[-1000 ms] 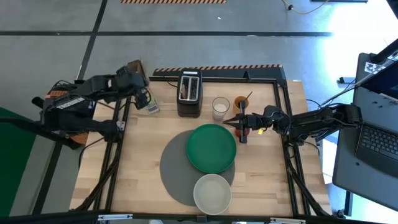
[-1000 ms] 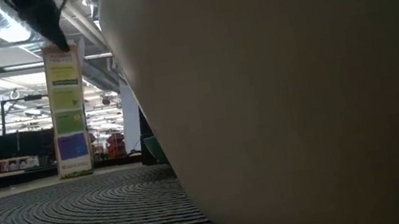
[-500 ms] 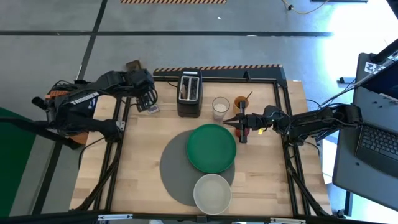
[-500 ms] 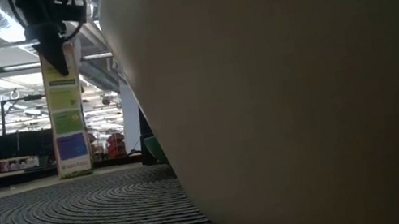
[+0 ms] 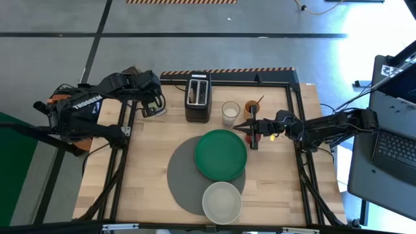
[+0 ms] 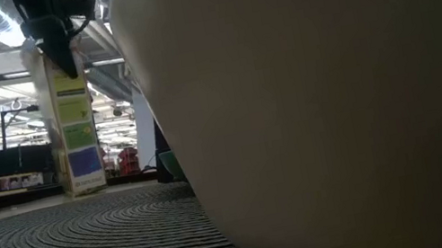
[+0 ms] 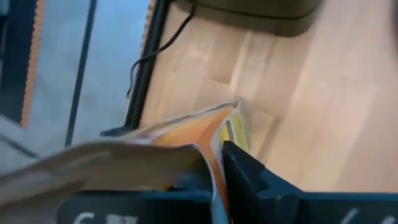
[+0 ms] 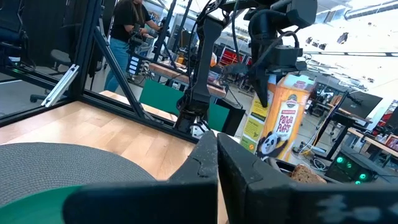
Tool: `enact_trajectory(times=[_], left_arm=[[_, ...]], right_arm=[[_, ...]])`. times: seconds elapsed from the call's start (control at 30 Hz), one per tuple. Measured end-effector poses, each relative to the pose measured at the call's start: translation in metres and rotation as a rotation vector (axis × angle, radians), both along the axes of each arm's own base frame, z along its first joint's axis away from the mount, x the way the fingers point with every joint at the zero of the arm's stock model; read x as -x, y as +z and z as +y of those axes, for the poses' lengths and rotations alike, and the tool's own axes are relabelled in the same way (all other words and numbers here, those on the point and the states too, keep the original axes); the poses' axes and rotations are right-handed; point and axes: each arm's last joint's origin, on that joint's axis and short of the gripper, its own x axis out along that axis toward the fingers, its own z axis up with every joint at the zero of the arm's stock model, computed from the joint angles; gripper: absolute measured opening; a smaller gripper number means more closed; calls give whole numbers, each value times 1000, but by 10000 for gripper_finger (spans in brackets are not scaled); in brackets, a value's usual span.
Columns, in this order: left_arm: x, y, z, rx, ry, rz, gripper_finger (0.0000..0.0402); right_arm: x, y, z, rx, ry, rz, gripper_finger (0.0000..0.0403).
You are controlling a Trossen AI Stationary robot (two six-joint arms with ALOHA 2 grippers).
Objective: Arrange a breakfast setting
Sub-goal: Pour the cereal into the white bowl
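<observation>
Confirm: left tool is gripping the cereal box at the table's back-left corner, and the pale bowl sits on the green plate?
Not quite. The pale round bowl sits on the round grey woven mat, beside the green round plate, as the high view shows. The left tool does grip the tall printed cardboard cereal box at the back-left corner.

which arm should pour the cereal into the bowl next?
Left. Its gripper already clamps the top of the cereal box at the table's far-left corner. The right gripper sits shut beside the green plate, holding nothing. The bowl is empty.
</observation>
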Motion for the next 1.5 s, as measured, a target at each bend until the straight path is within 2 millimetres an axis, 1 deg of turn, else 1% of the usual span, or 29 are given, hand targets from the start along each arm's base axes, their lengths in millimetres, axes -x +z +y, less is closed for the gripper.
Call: enact_trajectory(times=[0.2, 0.33, 0.53, 0.6, 0.77, 0.9, 1.0, 1.1, 1.2, 1.37, 1.5], left_arm=[[-1, -1, -8, 18, -78, 44, 2], [-1, -3, -20, 40, -139, 97, 2], [-2, -2, -40, 50, -173, 137, 1], [-1, 5, -47, 31, -178, 145, 1], [1, 31, -65, 23, -225, 72, 0], [1, 45, -80, 37, -345, 19, 0], [-3, 43, -94, 76, -444, 30, 0], [-6, 38, -108, 115, -528, 93, 0], [-10, 35, -123, 127, -594, 115, 0], [-13, 30, -143, 94, -706, 159, 0], [-14, 29, -154, 33, -778, 179, 0]], right_arm=[[0, 0, 0, 0, 0, 1, 0], [0, 0, 0, -1, -1, 1, 0], [0, 0, 0, -1, -1, 1, 0], [0, 0, 0, 0, -1, 1, 0], [0, 0, 0, 0, -2, 1, 0], [0, 0, -1, -2, -18, 0, 0], [0, 0, -1, -2, -19, 1, 0], [0, 0, 0, -3, -17, 1, 0], [0, -1, 0, -3, -17, 4, 0], [0, -1, 0, -4, -17, 7, 0], [0, -1, 0, -5, -17, 7, 0]])
